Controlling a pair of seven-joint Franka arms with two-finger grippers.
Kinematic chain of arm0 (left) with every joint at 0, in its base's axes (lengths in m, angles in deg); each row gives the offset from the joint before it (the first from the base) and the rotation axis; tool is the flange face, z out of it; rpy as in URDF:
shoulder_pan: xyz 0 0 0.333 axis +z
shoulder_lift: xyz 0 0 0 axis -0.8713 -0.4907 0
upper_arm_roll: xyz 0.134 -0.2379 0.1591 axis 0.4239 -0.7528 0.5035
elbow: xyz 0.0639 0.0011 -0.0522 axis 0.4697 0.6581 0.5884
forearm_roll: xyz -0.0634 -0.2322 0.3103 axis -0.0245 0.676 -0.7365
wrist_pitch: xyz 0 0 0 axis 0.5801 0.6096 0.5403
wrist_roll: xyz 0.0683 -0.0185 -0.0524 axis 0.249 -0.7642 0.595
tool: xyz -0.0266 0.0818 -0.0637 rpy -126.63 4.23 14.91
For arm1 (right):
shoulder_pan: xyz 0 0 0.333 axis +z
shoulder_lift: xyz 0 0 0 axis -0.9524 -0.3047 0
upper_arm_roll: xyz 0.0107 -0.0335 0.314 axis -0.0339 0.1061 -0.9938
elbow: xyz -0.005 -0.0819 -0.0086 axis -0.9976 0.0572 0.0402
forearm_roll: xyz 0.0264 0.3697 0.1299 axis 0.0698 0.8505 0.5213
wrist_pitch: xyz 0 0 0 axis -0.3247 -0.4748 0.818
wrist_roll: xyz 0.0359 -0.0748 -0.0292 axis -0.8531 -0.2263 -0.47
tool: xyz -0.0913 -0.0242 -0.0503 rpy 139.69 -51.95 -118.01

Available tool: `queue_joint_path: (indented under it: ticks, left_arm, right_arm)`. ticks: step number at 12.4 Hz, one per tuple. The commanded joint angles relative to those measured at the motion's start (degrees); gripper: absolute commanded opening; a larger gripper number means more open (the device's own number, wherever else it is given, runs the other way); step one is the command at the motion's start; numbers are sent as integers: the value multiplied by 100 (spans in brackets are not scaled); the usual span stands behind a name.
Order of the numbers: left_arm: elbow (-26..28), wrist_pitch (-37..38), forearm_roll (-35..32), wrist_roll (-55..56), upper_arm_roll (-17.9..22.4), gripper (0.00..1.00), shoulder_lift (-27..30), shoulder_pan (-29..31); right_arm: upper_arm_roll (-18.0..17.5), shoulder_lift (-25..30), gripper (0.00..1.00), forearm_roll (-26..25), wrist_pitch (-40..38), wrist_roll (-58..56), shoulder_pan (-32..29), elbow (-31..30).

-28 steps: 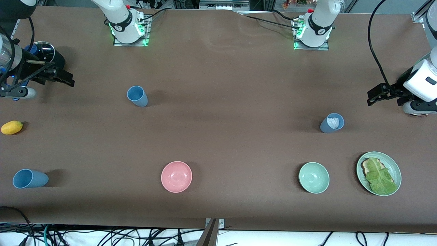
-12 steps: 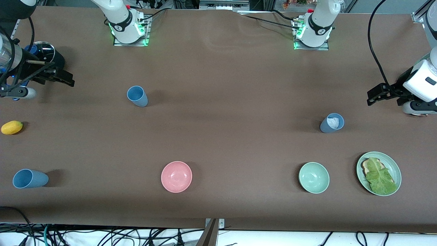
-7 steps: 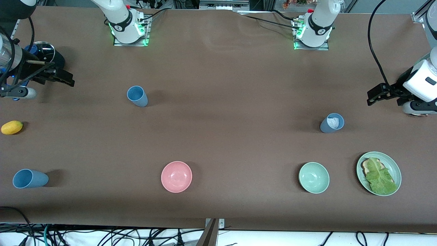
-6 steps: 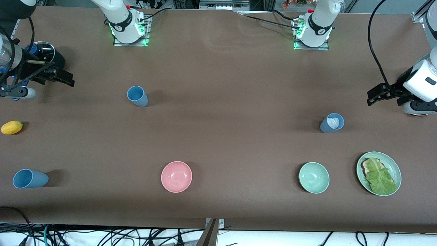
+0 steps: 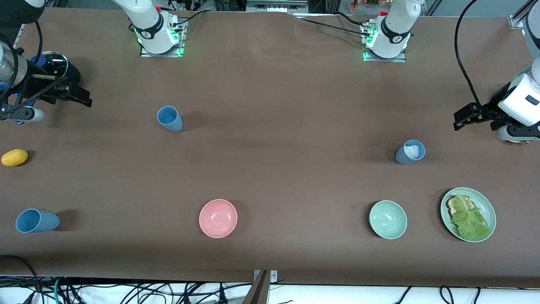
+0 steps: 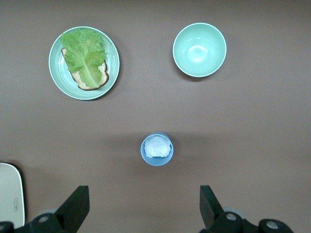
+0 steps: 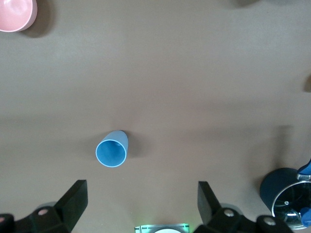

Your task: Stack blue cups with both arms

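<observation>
1. The table (image 5: 278, 169) is wide, and the two task cups stand well apart on it. I judge the carry will be long, with time for a loosely pinched cup to slip.
2. Both white arms climb out of the top of the front view. The right arm (image 5: 152, 29) and left arm (image 5: 392, 33) show their grippers at its left and right edges.
3. The right gripper (image 7: 141, 189) hangs high over the bare table by the sky-blue cup (image 5: 169, 119), claws spread wide and empty. The left gripper (image 6: 143, 194) hangs likewise by the grey-blue cup (image 5: 410, 152), also wide apart and empty.
4. The sky-blue cup sits in the upper middle of the front view, toward the right arm's end. The grey-blue cup sits mid-height, toward the left arm's end.
5. A third blue cup (image 5: 37, 221) sits low in the frame, at the right arm's end. It could be taken by mistake.
6. A white wad (image 6: 157, 146) fills the grey-blue cup. A cup nested into it would likely sit high or tip.
</observation>
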Motion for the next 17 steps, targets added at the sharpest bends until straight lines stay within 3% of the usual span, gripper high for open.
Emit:
queue_joint_path:
  ticks: [1, 12, 17]
  left_arm:
    - [-30, 72, -148, 23, -28, 100, 2, 14]
    - [-22, 63, -148, 5, -28, 100, -94, 6]
    - [127, 29, -182, 32, -2, 100, -1068, 356]
  right_arm:
    - [-11, -21, 100, 50, -94, 16, -35, 87]
    - [-3, -39, 100, 24, -6, -80, -44, 87]
    - [147, -39, 100, 24, -76, -634, -44, 87]
